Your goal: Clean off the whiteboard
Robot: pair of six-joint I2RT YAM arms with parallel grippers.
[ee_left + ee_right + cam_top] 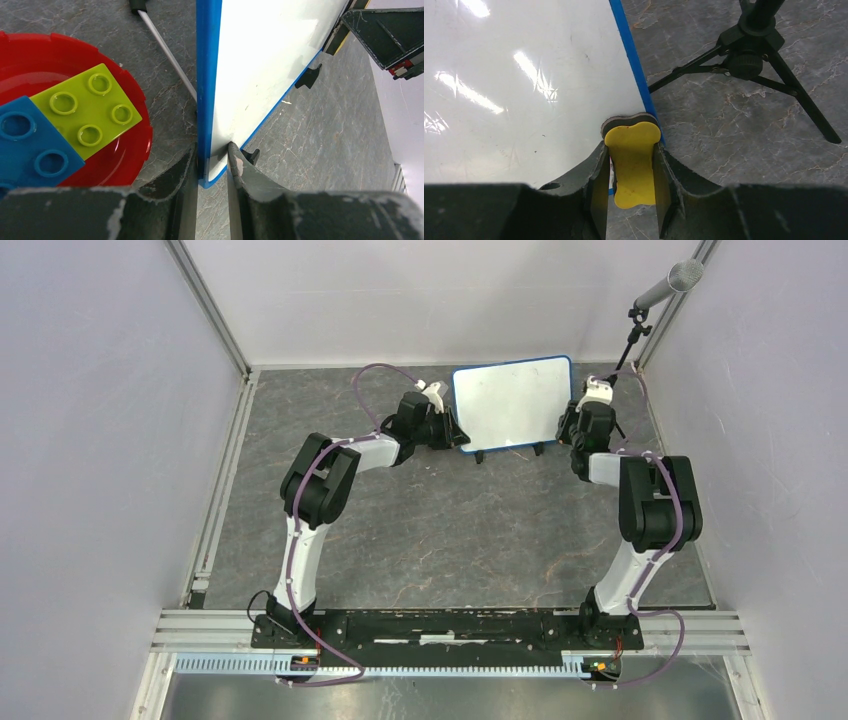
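The left gripper (212, 162) clamps the blue left rim of the whiteboard (260, 65), which stands between both arms (a red dish (144, 142) of bricks (90, 107) just behind it). The right gripper (631, 150) pinches a yellow eraser (632, 170), apparently touching the board's right rim.

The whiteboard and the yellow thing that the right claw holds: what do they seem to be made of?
The whiteboard looks like a glossy coated panel: lamps glare off it in streaks. Its blue rim looks like smooth plastic. The yellow eraser, in the right gripper, seems matte plastic or foam with a dark, probably felt, layer underneath.
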